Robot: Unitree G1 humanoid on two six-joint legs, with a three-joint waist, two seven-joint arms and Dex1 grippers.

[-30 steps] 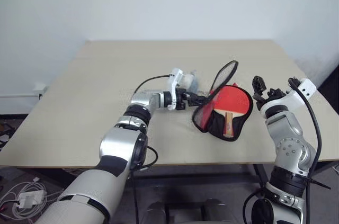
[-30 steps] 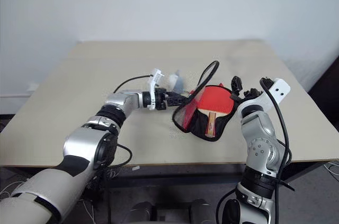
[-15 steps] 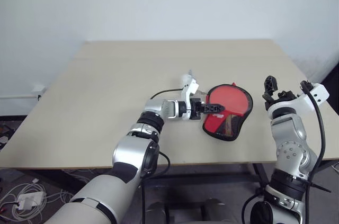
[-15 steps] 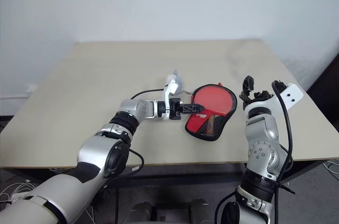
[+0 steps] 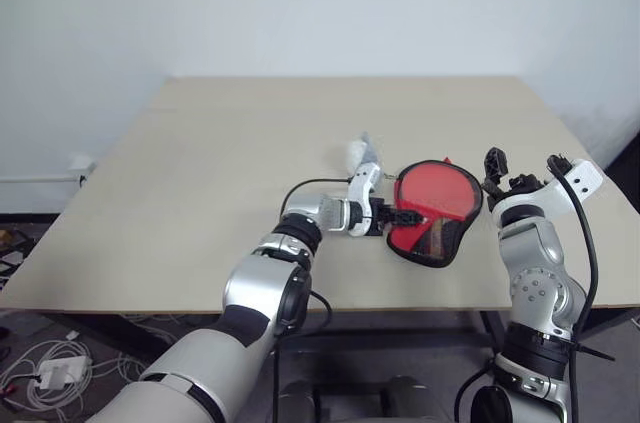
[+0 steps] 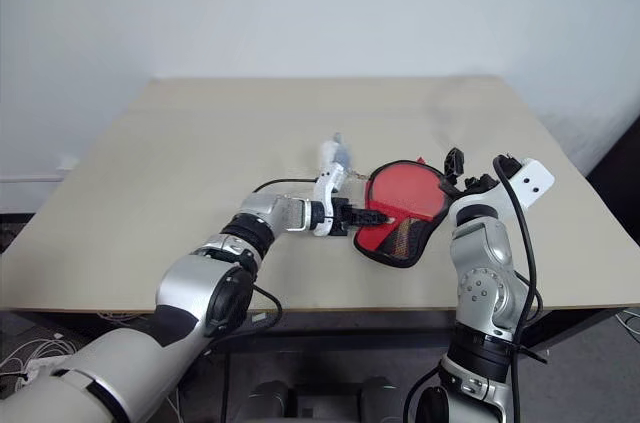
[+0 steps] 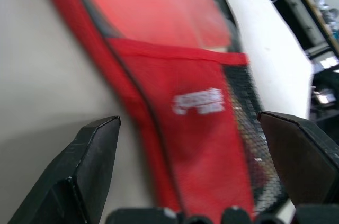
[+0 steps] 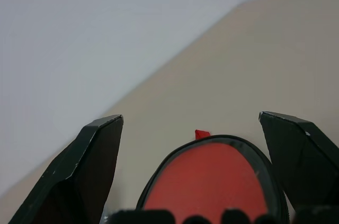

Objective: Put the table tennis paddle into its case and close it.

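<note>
On smooth table, mesh-panelled fabric case

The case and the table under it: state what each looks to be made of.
The paddle-shaped red and black case: apparently soft fabric, matte. It has a red cloth panel with a white printed logo, black see-through mesh beside it and a black rim, probably a zipper. The beige table: a smooth, hard matte top, perhaps laminate or painted board; no grain shows.

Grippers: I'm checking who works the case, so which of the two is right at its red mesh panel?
The left gripper, its open fingers straddling the case at the logo panel. The right gripper hovers open off the case's far edge.
</note>
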